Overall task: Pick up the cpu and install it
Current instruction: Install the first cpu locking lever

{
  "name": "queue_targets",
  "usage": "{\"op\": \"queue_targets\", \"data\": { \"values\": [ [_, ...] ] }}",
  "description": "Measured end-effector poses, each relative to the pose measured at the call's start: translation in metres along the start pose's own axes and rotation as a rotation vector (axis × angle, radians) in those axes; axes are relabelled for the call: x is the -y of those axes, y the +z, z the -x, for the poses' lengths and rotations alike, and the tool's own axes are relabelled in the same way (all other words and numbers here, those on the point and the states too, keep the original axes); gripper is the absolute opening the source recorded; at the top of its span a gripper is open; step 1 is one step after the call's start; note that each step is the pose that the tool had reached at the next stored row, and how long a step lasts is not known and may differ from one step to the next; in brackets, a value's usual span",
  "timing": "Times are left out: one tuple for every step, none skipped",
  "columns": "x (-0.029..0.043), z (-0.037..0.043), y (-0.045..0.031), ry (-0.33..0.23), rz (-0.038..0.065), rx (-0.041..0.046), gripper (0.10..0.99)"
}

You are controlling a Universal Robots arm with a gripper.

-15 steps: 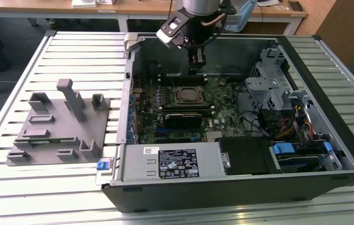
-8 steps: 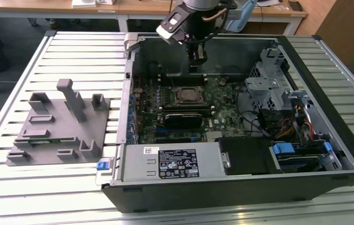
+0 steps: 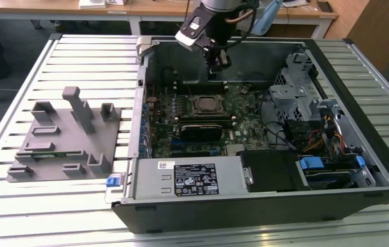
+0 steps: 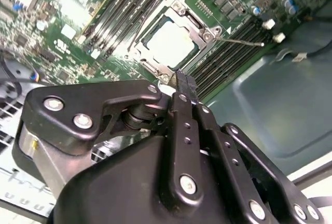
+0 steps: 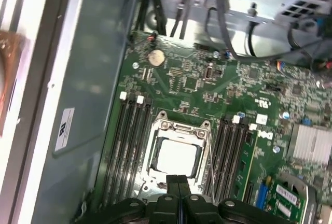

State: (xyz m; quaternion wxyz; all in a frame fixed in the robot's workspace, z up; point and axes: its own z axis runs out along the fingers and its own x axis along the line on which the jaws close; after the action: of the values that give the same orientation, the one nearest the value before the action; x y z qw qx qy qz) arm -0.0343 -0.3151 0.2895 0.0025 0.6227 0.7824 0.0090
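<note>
Black claw (image 5: 179, 179) hangs clenched and empty in the open black computer case (image 3: 263, 208), the small square silver-topped cpu (image 5: 174, 156) seated just below it in the metal-framed socket (image 5: 179, 126) of the green motherboard (image 5: 207, 89)

The cpu (image 3: 206, 104) is a small, flat, square chip with a pale silver-white metal top. It lies level, top face up, seated in the metal-framed socket (image 5: 179, 126) on the green motherboard (image 5: 207, 86). The frame borders all four sides. Long dark memory slots (image 5: 129, 146) flank it on two opposite sides. In the exterior view it sits nearer the motherboard's far edge.
</note>
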Motion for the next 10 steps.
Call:
{"op": "queue_targets", "data": {
  "values": [
    [0.0000,0.0000,0.0000,-0.020,0.000,-0.0001,0.106],
    [0.0000,0.0000,0.0001,-0.038,0.000,-0.0002,0.106],
    [0.0000,0.0000,0.0002,-0.056,-0.001,-0.0003,0.106],
    [0.0000,0.0000,0.0003,-0.074,-0.001,-0.0004,0.106],
    [0.0000,0.0000,0.0003,-0.092,-0.001,-0.0006,0.106],
    [0.0000,0.0000,0.0004,-0.110,-0.001,-0.0007,0.106],
    [0.0000,0.0000,0.0005,-0.128,-0.001,-0.0009,0.106],
    [0.0000,0.0000,0.0006,-0.146,-0.001,-0.0011,0.106],
    [0.0000,0.0000,0.0006,-0.164,-0.002,-0.0012,0.106],
    [0.0000,0.0000,0.0008,-0.183,-0.002,-0.0015,0.106]
  ]
}}
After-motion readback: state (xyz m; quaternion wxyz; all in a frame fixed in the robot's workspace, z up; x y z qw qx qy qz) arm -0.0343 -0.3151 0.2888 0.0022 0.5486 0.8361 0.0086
